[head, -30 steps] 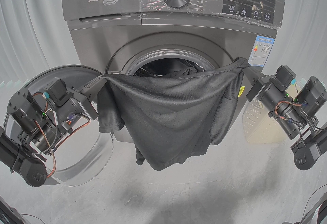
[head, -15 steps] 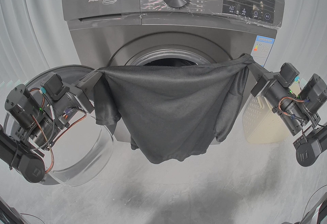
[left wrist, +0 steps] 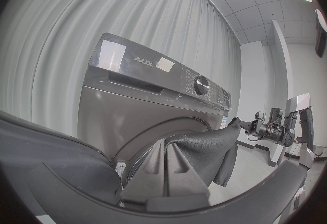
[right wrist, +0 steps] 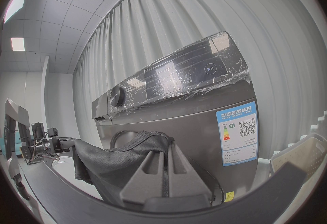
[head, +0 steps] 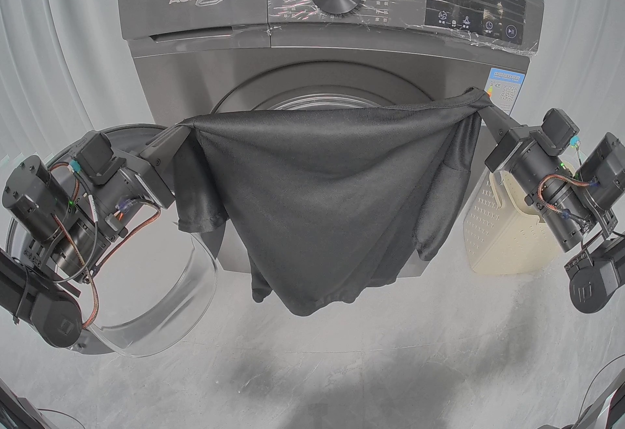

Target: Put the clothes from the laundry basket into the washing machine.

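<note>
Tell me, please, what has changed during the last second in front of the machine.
The left gripper and the right gripper lifted the black garment and drew it slightly wider; its top edge now covers the opening of the washing machine. Unchanged: both stay shut on it; door open, laundry basket in place.

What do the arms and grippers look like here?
Black and dark grey arms with cylindrical joint housings. The left gripper and right gripper have dark grey wedge-shaped, ribbed fingers. Orange-brown braided cables loop at each wrist, beside teal connectors and green lights.
</note>
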Controlling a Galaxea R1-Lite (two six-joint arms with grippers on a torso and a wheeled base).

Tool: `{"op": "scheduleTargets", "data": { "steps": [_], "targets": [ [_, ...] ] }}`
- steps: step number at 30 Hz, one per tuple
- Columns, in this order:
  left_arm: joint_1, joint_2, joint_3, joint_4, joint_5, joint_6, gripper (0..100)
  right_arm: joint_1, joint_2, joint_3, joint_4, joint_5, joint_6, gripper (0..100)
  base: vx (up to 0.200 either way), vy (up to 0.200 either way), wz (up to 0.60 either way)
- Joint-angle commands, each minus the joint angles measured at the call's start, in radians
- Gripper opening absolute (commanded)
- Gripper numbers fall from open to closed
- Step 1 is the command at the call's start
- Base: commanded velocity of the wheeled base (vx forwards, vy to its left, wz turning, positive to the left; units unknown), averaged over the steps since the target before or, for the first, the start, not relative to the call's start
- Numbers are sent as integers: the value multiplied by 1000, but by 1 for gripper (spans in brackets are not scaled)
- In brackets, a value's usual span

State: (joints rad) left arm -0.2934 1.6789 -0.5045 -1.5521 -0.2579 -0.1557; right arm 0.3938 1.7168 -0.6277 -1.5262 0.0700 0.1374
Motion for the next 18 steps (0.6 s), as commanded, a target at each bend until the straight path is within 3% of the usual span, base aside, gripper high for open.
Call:
{"op": "scheduleTargets", "data": {
  "steps": [1,7,18],
  "targets": [
    [-1,-4,-2,0,0,-1,0,0,-6,-1,1,-1,1,0,0,0,0],
    [-1,-5,-2,0,0,-11,0,13,-9,-1,21,-26,1,0,0,0,0],
    [-4,-7,-2,0,0,-15,0,14,-8,2,23,-27,1,0,0,0,0]
  ]
}}
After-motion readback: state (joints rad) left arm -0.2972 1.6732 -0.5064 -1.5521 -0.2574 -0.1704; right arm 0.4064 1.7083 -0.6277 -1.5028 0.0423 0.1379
